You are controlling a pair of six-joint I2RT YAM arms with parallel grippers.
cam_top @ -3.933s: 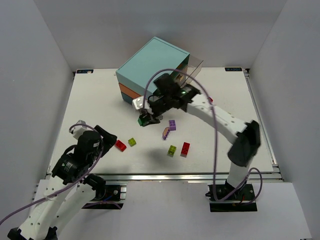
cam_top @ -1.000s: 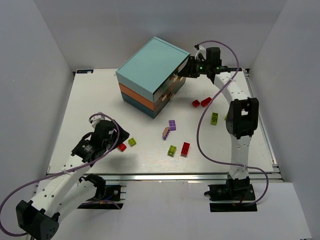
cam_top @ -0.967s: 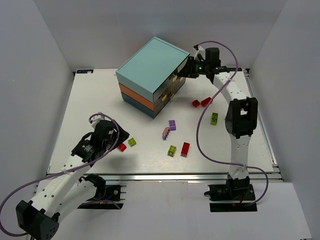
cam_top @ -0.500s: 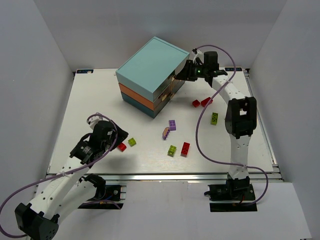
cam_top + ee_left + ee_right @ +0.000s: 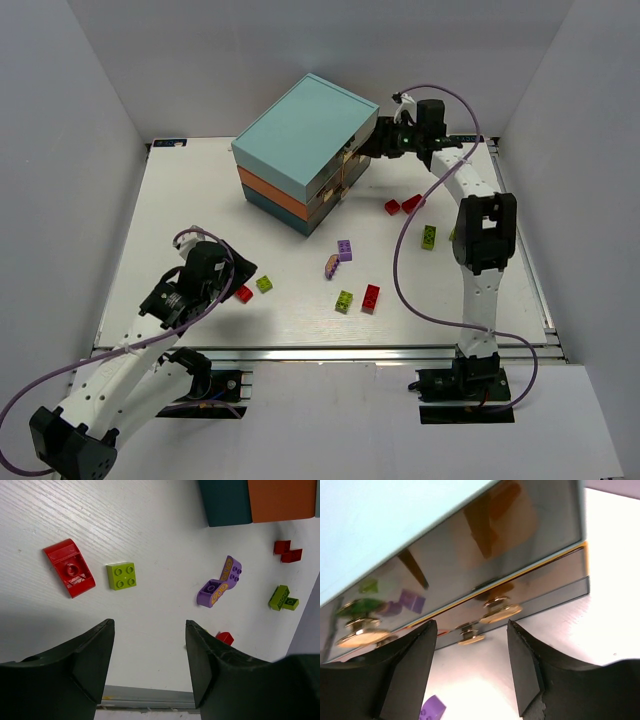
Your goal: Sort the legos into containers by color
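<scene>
Tabletop [image 5: 200,200] containers' [image 5: 470,540] tinted fronts obscure legos [image 5: 360,605] inside.

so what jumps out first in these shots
A big boxy chest with light teal, orange and dark teal layers sits far middle on the white table, the right pincer open at its knobbed front. Small studded plastic bricks lie scattered nearer, a red curved brick close by the open left pincer.

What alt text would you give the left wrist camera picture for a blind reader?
The left gripper, open and empty, hangs above a white table: a red curved brick and a yellow-green brick lie nearest, purple bricks further right. The corner of a teal and orange chest shows at top.
</scene>
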